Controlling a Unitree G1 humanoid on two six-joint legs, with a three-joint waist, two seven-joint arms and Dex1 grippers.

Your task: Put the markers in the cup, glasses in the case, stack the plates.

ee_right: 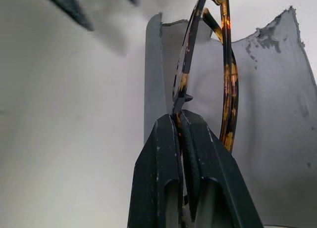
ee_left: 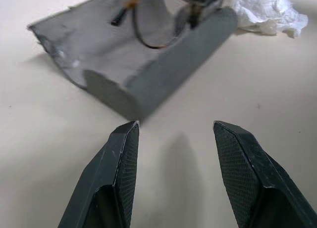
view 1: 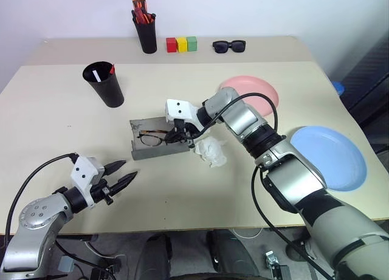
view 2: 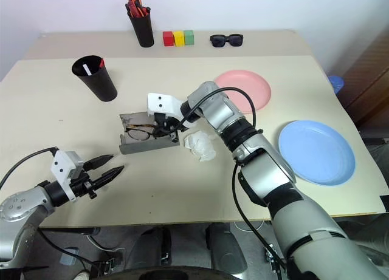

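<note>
The right tool (ee_right: 181, 120) was clamped tight on the rim of the glasses (view 1: 152, 138), its two black ribbed fingers pressed together over the thin frame. The glasses hung inside the open case (view 1: 141, 147), their long axis running along the case's length, the temples folded behind the roundish clear lenses. The wire was dark with amber tortoiseshell flecks. The right arm reached across from the robot's right, forearm bent inward and wrist turned so the tool pointed down and to the left into the case.

The case was grey, matte and rectangular, lying open on the surface (view 1: 55, 110) with its lid tipped back; its lining looked scuffed and its edges worn. Its long axis ran nearly crosswise, tilted slightly. A crumpled white tissue (view 1: 211, 151) lay just beside the case's right end.

The left tool (view 1: 121, 174) hovered low over the surface near the robot, partway open and empty, its tapered black fingers aimed forward and rightward at the case's near corner.

Farther out, the black tapered cup (view 1: 104, 83) stood upright to the left, with the markers (view 1: 104, 73) poking up inside it, one white, one red-tipped. The pink plate (view 1: 255, 88) and the light blue plate (view 1: 334, 158) lay apart on the right, unstacked, both round, shallow and smooth.
</note>
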